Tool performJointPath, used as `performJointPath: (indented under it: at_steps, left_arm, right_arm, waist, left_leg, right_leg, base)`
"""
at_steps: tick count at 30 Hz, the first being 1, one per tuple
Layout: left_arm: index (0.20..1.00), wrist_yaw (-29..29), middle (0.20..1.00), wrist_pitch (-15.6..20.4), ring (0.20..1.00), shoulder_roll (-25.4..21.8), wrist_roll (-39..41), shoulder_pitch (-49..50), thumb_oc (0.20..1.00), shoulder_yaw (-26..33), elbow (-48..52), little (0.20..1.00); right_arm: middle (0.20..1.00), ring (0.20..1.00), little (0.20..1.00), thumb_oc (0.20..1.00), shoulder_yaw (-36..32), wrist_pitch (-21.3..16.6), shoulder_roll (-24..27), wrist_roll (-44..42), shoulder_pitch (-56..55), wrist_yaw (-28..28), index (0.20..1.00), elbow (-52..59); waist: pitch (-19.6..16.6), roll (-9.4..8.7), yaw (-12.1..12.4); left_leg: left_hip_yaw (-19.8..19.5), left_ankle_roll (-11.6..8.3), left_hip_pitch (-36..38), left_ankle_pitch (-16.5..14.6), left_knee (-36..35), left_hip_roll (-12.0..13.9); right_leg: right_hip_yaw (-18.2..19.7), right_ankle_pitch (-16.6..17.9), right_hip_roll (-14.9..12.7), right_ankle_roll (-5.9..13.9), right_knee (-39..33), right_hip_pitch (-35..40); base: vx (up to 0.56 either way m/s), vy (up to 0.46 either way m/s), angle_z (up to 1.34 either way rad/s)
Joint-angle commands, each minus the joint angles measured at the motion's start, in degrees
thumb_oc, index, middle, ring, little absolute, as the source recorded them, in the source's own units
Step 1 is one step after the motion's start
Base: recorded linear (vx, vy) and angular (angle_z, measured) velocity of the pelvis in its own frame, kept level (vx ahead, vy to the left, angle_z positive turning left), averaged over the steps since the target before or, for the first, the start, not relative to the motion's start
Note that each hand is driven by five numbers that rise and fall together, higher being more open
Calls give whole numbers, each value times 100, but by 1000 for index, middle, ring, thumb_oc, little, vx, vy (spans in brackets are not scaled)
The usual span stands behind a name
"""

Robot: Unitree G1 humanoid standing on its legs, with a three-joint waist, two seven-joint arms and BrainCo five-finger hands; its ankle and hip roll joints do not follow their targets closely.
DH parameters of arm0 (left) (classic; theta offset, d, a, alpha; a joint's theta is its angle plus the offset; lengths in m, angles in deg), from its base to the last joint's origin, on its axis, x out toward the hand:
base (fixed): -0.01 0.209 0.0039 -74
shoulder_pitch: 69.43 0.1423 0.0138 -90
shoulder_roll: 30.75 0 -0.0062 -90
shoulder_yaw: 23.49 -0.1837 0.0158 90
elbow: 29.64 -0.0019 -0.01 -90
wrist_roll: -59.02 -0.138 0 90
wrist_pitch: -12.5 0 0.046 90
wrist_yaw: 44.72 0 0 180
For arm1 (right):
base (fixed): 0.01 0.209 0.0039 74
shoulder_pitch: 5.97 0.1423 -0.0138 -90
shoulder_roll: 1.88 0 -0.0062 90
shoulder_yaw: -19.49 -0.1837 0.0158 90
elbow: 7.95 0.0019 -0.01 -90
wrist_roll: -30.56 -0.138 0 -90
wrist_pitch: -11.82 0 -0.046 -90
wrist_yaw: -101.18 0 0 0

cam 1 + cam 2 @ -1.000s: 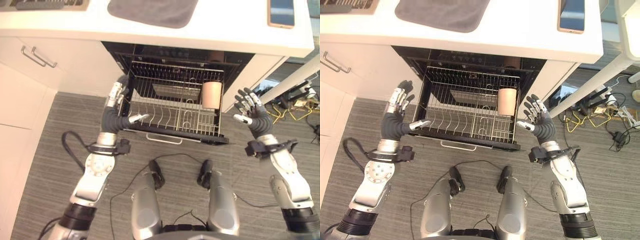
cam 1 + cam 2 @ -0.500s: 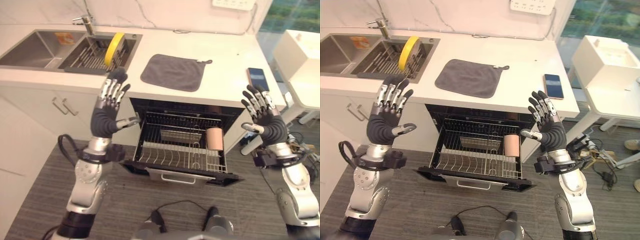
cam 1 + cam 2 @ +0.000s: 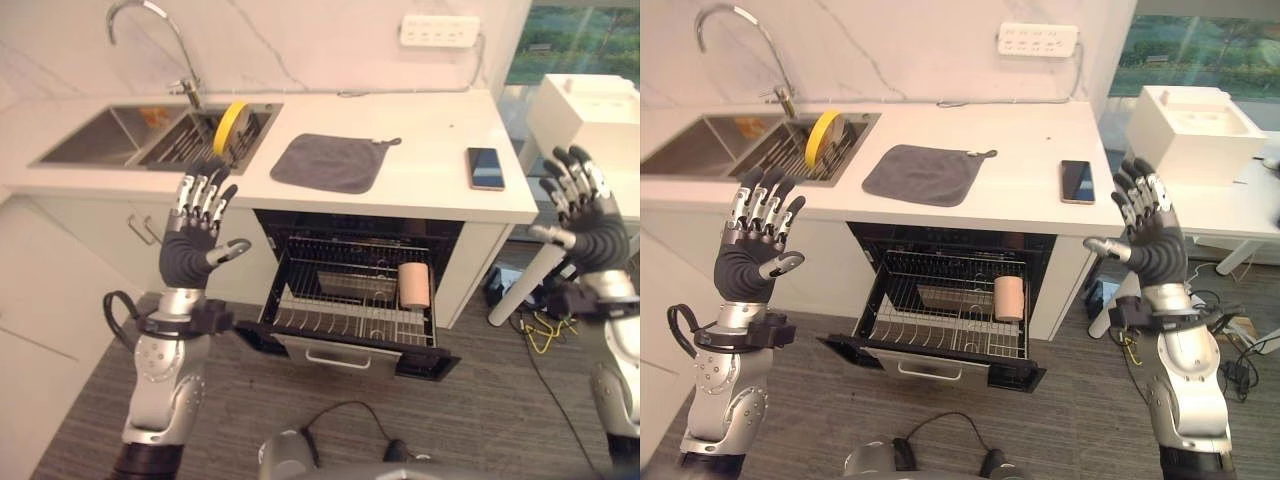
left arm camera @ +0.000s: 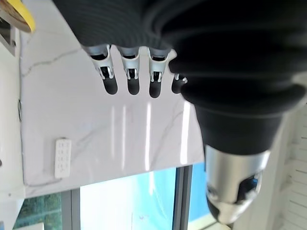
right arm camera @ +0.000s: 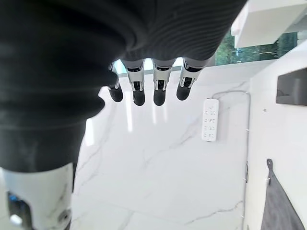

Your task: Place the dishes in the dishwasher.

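A yellow plate [image 3: 231, 126] stands on edge in the rack inside the sink [image 3: 95, 148] at the counter's left. Below the counter the dishwasher [image 3: 355, 300] is open with its wire rack [image 3: 330, 320] pulled out; a beige cup [image 3: 413, 285] stands in the rack's right side. My left hand [image 3: 194, 240] is raised in front of the cabinet left of the dishwasher, fingers straight and spread, holding nothing. My right hand [image 3: 1148, 232] is raised to the right of the counter's end, also open and empty.
A grey cloth [image 3: 330, 162] lies on the white counter [image 3: 430, 170] above the dishwasher, and a phone [image 3: 486, 167] lies near the counter's right end. A faucet [image 3: 160, 40] arches over the sink. A white table [image 3: 1200, 130] stands at the right.
The camera has tilted up from the floor to take in the counter, sink and wall. Both hands stay raised and open, now higher against the counter.
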Motion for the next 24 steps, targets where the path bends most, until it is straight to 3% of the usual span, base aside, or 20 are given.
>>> performJointPath:
  at_steps: [1, 3, 6, 8, 9, 10, 12, 13, 14, 16, 17, 18, 20, 22, 23, 24]
  left_arm:
    - [1000, -40, 1000, 218, 1000, -199, 312, -152, 1000, 54, 325, 1000]
    - [1000, -78, 1000, 270, 1000, -170, 221, -146, 1000, -29, 333, 1000]
    - [1000, -10, 1000, 302, 1000, -186, 324, -202, 1000, -33, 215, 1000]
    - [1000, 32, 1000, 255, 1000, -236, 136, -385, 1000, -59, 118, 1000]
    - [1000, 73, 1000, 196, 1000, -280, 133, -465, 1000, -79, 79, 1000]
    - [1000, 254, 1000, -4, 1000, -262, 334, -566, 1000, -135, 40, 1000]
    - [1000, 402, 1000, -77, 1000, -216, 263, -598, 1000, -220, 8, 1000]
    - [1000, 375, 1000, -54, 1000, -209, 170, -546, 1000, -259, 53, 1000]
    - [1000, 367, 1000, -57, 1000, -208, 160, -498, 1000, -257, 112, 1000]
    - [1000, 387, 1000, -110, 1000, -242, 251, -504, 1000, -222, 148, 1000]
    - [1000, 500, 1000, -168, 1000, -332, 381, -607, 1000, -256, 57, 1000]
    - [1000, 557, 1000, -176, 1000, -340, 419, -623, 1000, -297, 27, 1000]
    - [1000, 578, 1000, -160, 1000, -359, 455, -588, 1000, -321, 42, 1000]
    - [1000, 554, 1000, -175, 1000, -365, 457, -522, 1000, -348, 153, 1000]
    - [1000, 521, 1000, -184, 1000, -380, 456, -537, 1000, -374, 178, 1000]
    - [1000, 486, 1000, -249, 1000, -377, 435, -584, 1000, -391, 178, 1000]
  right_arm:
    - [1000, 1000, 1000, 1000, -230, -307, 191, -37, 55, 77, 1000, 355]
    - [1000, 1000, 1000, 1000, -320, -296, 281, -142, 11, 164, 1000, 367]
    - [1000, 1000, 1000, 1000, -385, -223, 376, -189, 31, 214, 1000, 356]
    - [1000, 1000, 1000, 1000, -421, -210, 264, -92, 27, 158, 1000, 394]
    - [1000, 1000, 1000, 1000, -428, -251, 193, -46, -20, 124, 1000, 424]
    - [1000, 1000, 1000, 1000, -488, -301, 52, 22, -163, 35, 1000, 499]
    - [1000, 1000, 1000, 1000, -467, -322, -118, 96, -279, 18, 1000, 553]
    - [1000, 1000, 1000, 1000, -411, -252, -156, 198, -267, 27, 1000, 554]
    - [1000, 1000, 1000, 1000, -341, -241, -164, 379, -215, -38, 1000, 529]
    - [1000, 1000, 1000, 1000, -263, -226, -109, 268, -162, -126, 1000, 522]
    - [1000, 1000, 1000, 1000, -325, -312, -88, 53, -340, -175, 1000, 516]
    - [1000, 1000, 1000, 1000, -399, -346, -56, 31, -466, -199, 1000, 509]
    - [1000, 1000, 1000, 1000, -530, -378, 19, -120, -635, -117, 1000, 519]
    - [1000, 1000, 1000, 1000, -678, -415, 106, -360, -732, -30, 1000, 513]
    - [1000, 1000, 1000, 1000, -688, -430, 113, -397, -741, -36, 1000, 528]
    - [1000, 1000, 1000, 1000, -652, -463, 99, -399, -696, -65, 1000, 483]
  waist:
    - [78, -115, 25]
    - [-24, -86, -28]
    - [-93, -15, -123]
    - [-80, 13, -189]
    - [-57, 20, -203]
    - [-15, -16, -206]
    - [44, -68, -171]
    - [73, -63, -121]
    - [89, -34, -59]
    - [101, 35, -32]
    - [46, 55, -207]
    - [24, 37, -320]
    - [-12, 2, -432]
    - [-79, -79, -477]
    - [-71, -96, -491]
    - [-101, -60, -463]
  left_leg:
    - [207, 30, 837, 62, -559, -106]
    - [89, -103, 1030, 360, -877, 123]
    - [68, -27, 1185, 17, -987, 24]
    - [233, 137, 1300, -441, -1166, -274]
    - [230, 202, 1314, -513, -1205, -402]
    - [109, 337, 1310, -608, -1304, -753]
    - [4, 537, 1378, -713, -1477, -1150]
    - [3, 589, 1439, -768, -1568, -1243]
    - [46, 620, 1499, -756, -1703, -1261]
    - [78, 669, 1578, -649, -1986, -1254]
    - [-15, 727, 1530, -465, -2222, -1338]
    - [-68, 769, 1514, -429, -2259, -1408]
    - [-49, 800, 1507, -404, -2290, -1474]
    - [0, 758, 1524, -421, -2324, -1596]
    - [-57, 764, 1517, -455, -2329, -1621]
    - [43, 738, 1482, -408, -2328, -1569]
  right_leg:
    - [97, -343, -506, 307, 138, 347]
    - [200, -262, -578, 383, 81, 281]
    - [313, -193, -915, 617, 244, 145]
    - [277, -94, -1356, 930, 569, 19]
    - [278, -49, -1532, 1006, 742, -44]
    - [365, 374, -1899, 1146, 1110, -196]
    - [371, 963, -2255, 1282, 1631, -577]
    - [278, 1209, -2421, 1325, 1819, -763]
    - [173, 1196, -2468, 1310, 1885, -840]
    - [269, 880, -2211, 1265, 2212, -889]
    - [484, 300, -1391, 1088, 2254, -817]
    - [598, 101, -985, 1002, 2203, -770]
    - [653, -71, -537, 917, 2003, -697]
    - [565, -205, -107, 723, 1131, -489]
    - [630, -103, -106, 742, 1008, -479]
    - [559, -303, -70, 648, 834, -360]
  base:
    - [94, 404, -27]
    - [111, 553, -21]
    - [105, 720, -20]
    - [77, 777, 2]
    - [115, 901, 32]
    - [118, 833, 29]
    - [100, 692, 61]
    - [73, 492, 60]
    - [68, 384, 23]
    - [62, 339, -19]
    - [82, 322, -13]
    - [73, 245, 9]
    - [44, 51, 64]
    - [50, -78, 32]
    - [9, -163, -27]
    - [-11, -192, -46]
